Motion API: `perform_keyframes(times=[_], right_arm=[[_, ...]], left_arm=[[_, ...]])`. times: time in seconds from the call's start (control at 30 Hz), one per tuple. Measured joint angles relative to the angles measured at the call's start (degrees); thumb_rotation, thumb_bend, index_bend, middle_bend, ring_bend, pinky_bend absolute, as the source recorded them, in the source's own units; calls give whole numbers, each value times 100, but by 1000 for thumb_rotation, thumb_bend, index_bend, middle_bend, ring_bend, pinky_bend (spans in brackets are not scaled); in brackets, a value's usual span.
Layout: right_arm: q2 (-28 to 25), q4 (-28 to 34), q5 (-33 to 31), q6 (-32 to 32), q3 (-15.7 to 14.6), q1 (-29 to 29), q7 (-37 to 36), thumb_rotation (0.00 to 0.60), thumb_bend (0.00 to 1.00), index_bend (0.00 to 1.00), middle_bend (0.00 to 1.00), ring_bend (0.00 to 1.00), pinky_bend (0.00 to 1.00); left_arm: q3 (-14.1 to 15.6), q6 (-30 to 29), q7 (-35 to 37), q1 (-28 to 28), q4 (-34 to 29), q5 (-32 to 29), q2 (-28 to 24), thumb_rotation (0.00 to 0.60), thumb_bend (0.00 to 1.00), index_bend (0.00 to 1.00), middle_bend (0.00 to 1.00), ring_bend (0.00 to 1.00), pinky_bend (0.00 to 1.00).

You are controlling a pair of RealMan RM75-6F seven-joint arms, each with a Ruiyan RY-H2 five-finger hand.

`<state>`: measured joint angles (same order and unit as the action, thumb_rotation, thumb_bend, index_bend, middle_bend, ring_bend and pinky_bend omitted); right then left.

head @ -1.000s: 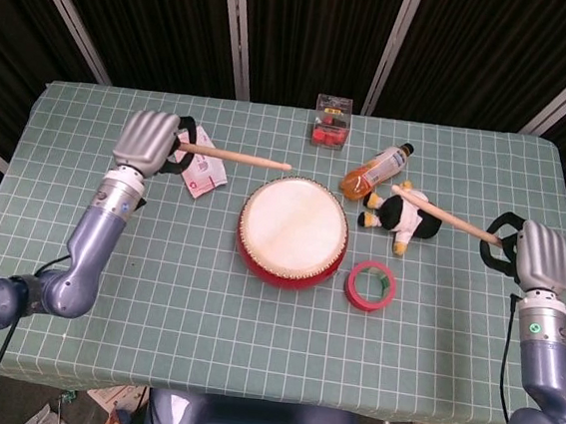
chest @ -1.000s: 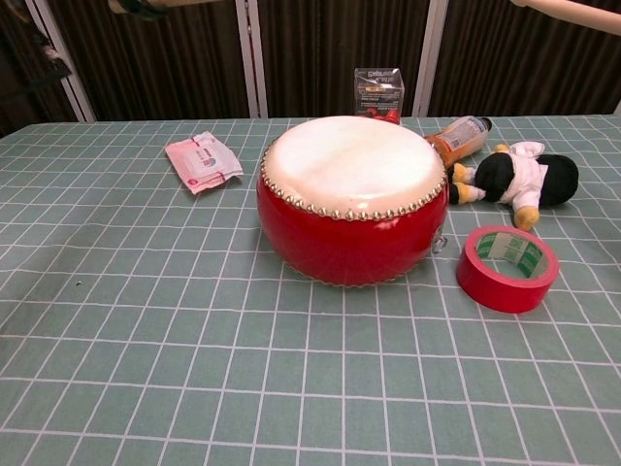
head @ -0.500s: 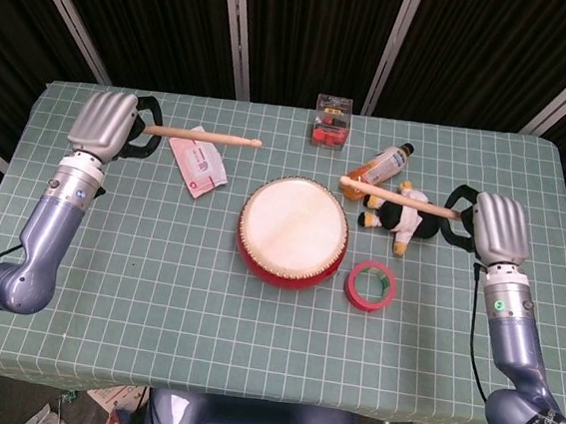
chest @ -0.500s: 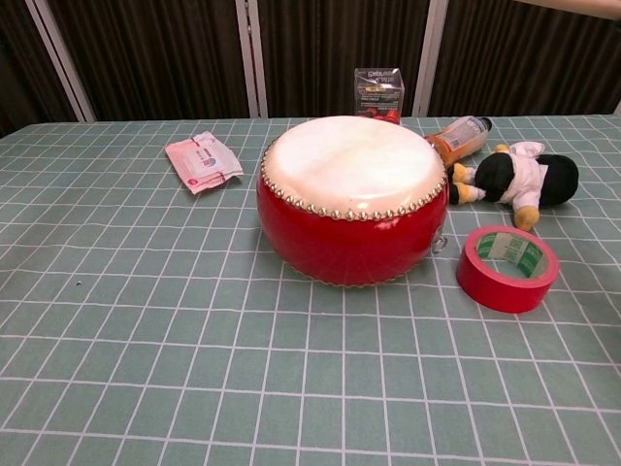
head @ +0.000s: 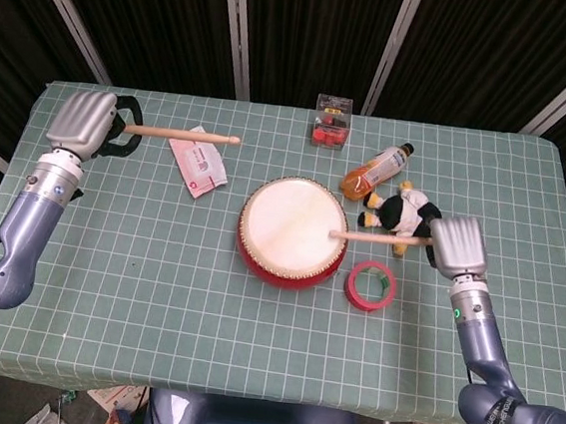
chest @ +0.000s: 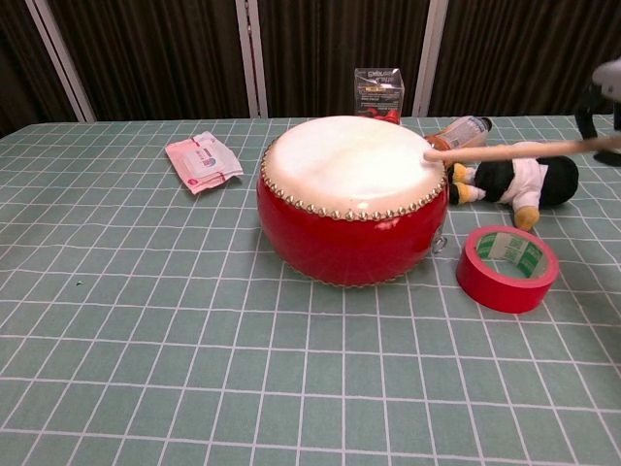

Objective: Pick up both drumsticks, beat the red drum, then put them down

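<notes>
Counter with green checked cloth. On it: red drum at centre, red tape roll just right-front of it, plush toy to its right, orange bottle lying behind the toy, clear box at back, wipes pack back-left.

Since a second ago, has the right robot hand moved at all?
Yes. In the head view the right robot hand has swung toward the red drum, bringing its drumstick tip down to the drum's right edge, over the plush toy.
</notes>
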<state>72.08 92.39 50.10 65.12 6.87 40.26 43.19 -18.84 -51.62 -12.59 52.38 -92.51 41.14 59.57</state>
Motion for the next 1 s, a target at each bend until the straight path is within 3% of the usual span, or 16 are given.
perform_keyframes(times=[0.13,0.27,0.43,0.6,1.0], right_arm=[[513,-397,21,32,-493,51,1103,600,599,1000,1000,1000,989],[679,-477,-41,169,-495,66,1373,600,599,1000,1000,1000,989],[423,-199,-134,541,21,24,783,600,599,1000,1000,1000,989],[-201,358,-177,851,427,-193,58,600,599,1000,1000,1000,989],[-969,866,-128,1031,791,-913,-1663,600,599,1000,1000,1000,989]], left_arm=[[69,91,44,-39,62,79,5,600,557,753,1000,1000,1000],[68,92,70,-50,25,123,3,600,557,753,1000,1000,1000],[49,69,9,-4,-77,135,12,600,557,753,1000,1000,1000],[46,2,-200,101,-223,57,70,600,557,753,1000,1000,1000],[120,-232,-1077,576,-482,-441,501,600,557,753,1000,1000,1000]])
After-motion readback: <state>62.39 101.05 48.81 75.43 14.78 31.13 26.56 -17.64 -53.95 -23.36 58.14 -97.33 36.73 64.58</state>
